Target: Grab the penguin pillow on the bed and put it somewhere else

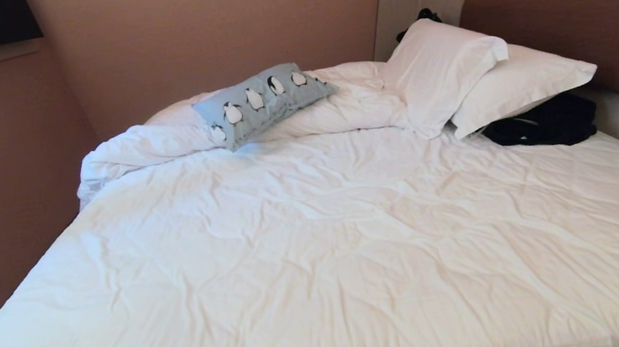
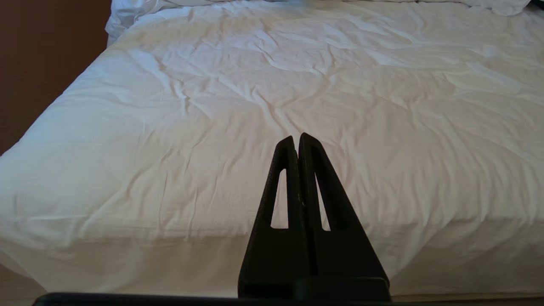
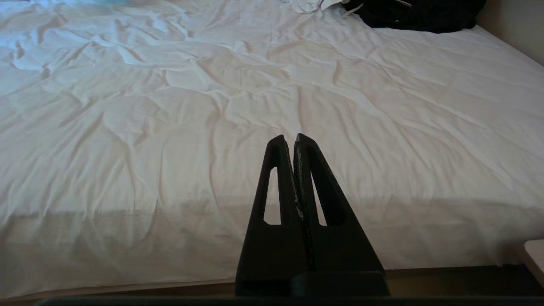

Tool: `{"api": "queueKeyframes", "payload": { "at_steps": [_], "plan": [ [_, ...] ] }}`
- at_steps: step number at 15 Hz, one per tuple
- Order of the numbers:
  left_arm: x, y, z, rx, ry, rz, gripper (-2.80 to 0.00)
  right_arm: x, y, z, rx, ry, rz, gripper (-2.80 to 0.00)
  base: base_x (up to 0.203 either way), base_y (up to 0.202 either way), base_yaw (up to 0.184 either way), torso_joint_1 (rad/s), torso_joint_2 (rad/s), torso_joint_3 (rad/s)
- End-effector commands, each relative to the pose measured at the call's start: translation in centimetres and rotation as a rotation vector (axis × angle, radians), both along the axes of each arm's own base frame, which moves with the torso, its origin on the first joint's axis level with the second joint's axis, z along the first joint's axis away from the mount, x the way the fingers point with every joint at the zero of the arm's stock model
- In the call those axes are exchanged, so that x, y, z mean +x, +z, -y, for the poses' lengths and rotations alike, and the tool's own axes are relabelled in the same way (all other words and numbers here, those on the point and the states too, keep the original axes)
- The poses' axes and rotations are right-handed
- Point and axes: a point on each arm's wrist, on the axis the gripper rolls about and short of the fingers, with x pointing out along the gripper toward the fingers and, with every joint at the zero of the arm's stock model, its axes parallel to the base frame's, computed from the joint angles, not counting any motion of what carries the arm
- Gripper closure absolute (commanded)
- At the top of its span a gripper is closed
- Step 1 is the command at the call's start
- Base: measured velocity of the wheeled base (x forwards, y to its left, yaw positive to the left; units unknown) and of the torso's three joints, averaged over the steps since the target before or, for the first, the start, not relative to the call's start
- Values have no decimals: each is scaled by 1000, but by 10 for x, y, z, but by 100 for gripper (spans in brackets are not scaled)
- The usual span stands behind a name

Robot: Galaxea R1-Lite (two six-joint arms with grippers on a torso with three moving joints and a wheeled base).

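A: Watching from the side of the bed. Both arms sit low at the near edge. Left tool: fingers pressed together, nothing between them, tip pointing out over the rumpled white duvet. Right tool: same, closed tight and empty, level with the mattress edge.

B: And the penguin pillow?

A: Far ahead of both tools, at the opposite side of the bed, well apart from either. It lies tilted on the bunched-up fold of duvet, one end lower toward the flat sheet, a row of black-and-white penguins facing up. It sits ahead of the left tool more than the right.

B: Anything else up there?

A: Two white pillows, stacked and leaning, just beside the penguin pillow on the right tool's side, against the brown headboard. A dark garment lies in a heap under the lower pillow's edge, touching it. From the right wrist view that same dark heap shows far ahead of the right tool, off toward the bed's right border.

B: Contact anywhere?

A: Neither tool touches the penguin pillow. Whether the tips rest on the duvet or hang just short of it, I cannot tell.
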Motion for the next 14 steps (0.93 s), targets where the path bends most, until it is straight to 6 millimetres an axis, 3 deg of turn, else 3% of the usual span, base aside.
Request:
{"api": "queueKeyframes", "payload": {
  "at_steps": [1, 14],
  "plan": [
    [0, 0, 0, -1, 1, 0, 0, 0, 0, 0, 2, 2, -1, 0, 0, 0, 0, 0, 0, 0],
    [0, 0, 0, -1, 1, -1, 0, 0, 0, 0, 5, -6, -1, 0, 0, 0, 0, 0, 0, 0]
  ]
}}
